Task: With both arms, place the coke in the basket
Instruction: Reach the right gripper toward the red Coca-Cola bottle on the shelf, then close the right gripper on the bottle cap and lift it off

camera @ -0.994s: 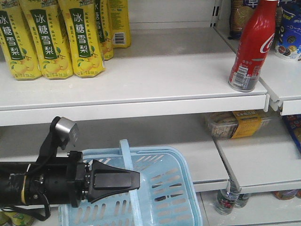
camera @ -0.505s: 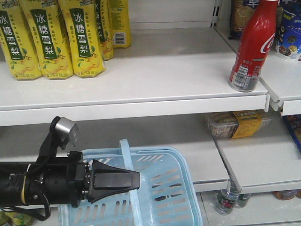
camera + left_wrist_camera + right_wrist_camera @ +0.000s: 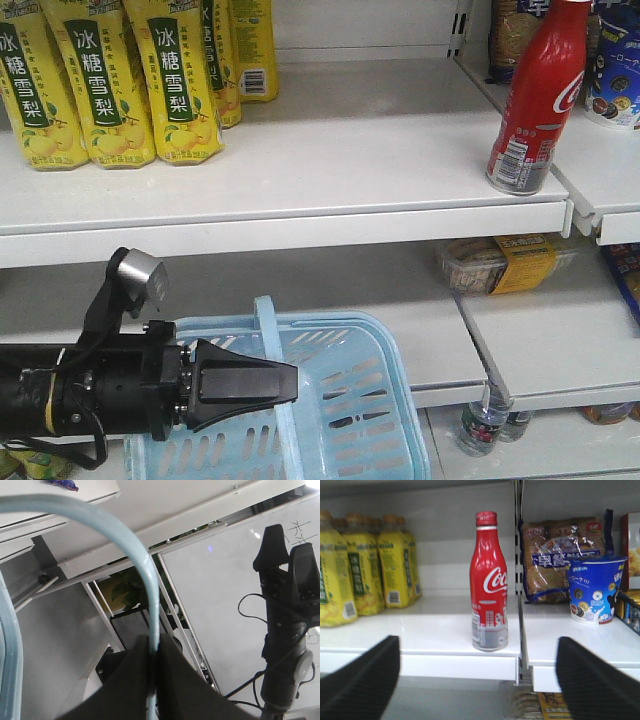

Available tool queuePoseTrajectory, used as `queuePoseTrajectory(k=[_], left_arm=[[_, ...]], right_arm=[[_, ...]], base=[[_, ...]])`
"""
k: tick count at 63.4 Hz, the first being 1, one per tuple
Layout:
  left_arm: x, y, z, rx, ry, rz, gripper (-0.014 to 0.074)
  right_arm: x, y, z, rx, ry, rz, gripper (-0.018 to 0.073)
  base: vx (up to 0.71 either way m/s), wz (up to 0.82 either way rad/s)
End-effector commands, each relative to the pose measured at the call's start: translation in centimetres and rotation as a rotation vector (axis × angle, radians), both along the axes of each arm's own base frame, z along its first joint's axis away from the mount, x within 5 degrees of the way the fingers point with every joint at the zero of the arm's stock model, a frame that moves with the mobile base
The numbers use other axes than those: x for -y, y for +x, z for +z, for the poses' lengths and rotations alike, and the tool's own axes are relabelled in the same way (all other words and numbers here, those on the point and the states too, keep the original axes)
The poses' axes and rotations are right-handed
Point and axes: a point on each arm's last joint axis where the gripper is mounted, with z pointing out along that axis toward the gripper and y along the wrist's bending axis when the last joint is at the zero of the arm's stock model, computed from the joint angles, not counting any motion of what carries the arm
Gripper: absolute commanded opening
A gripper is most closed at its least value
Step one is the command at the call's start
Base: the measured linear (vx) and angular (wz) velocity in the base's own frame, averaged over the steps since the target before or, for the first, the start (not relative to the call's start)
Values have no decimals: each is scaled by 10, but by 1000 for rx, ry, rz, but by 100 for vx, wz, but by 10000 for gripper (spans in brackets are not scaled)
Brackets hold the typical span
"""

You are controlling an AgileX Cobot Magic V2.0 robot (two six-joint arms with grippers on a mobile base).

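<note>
We see the tall slim red can of coke point(image 3: 533, 100), with white script and a silvery-grey lower part, standing on its base on the white upper shelf point(image 3: 350, 170), close to that shelf's right front corner; it touches neither gripper and sits well apart from the yellow pear-drink bottles point(image 3: 100, 80) crowded at the shelf's left end. In the right wrist view the same can point(image 3: 490, 580) stands straight ahead, with the yellow bottles point(image 3: 350, 580) to its left and a blue printed cup point(image 3: 595, 587) and a clear packet of biscuits point(image 3: 560, 560) on the neighbouring shelf to its right; the right gripper point(image 3: 477, 665) is spread wide, its two black fingers point(image 3: 355, 685) low at either edge of the view and holding nothing.

Below the upper shelf we find the light blue plastic shopping basket point(image 3: 385, 390) with slotted sides, empty as far as we can see into it; its hoop handle point(image 3: 272, 340) rises across it. The tapered black left gripper point(image 3: 290, 380), carrying a small silver-grey camera block point(image 3: 138, 270) on top, reaches in from the left and meets that handle; the left wrist view shows the fingers point(image 3: 125, 680) pressed together on the pale blue handle point(image 3: 135, 550), pinching it between them. A clear plastic box with a yellow label point(image 3: 500, 262) lies on the lower shelf to the right.
</note>
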Motion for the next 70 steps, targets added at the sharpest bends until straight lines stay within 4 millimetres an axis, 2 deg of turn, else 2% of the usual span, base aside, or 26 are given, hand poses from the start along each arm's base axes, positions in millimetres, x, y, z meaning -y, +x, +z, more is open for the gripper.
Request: queuePoseTrajectory(k=[1, 13, 22, 33, 50, 64, 70], left_arm=[[2, -11, 30, 48, -215, -120, -8], [2, -11, 30, 48, -215, -120, -8], [2, -11, 30, 48, -215, -120, -8], [2, -11, 30, 48, -215, -120, -8], [2, -11, 30, 48, -215, -120, -8], [2, -11, 30, 48, -215, -120, -8], [2, -11, 30, 48, -215, -120, -8]], right_arm=[[3, 14, 15, 26, -22, -27, 729], [0, 45, 40, 1, -81, 11, 715], [-6, 75, 65, -8, -112, 88, 700], [-5, 113, 89, 15, -125, 93, 690], [-12, 179, 99, -24, -97, 150, 680], [-26, 231, 92, -64, -111, 125, 667], [-30, 242, 90, -75, -105, 124, 641]], base=[[0, 0], [0, 0], [0, 0], [0, 0], [0, 0], [0, 0], [0, 0]])
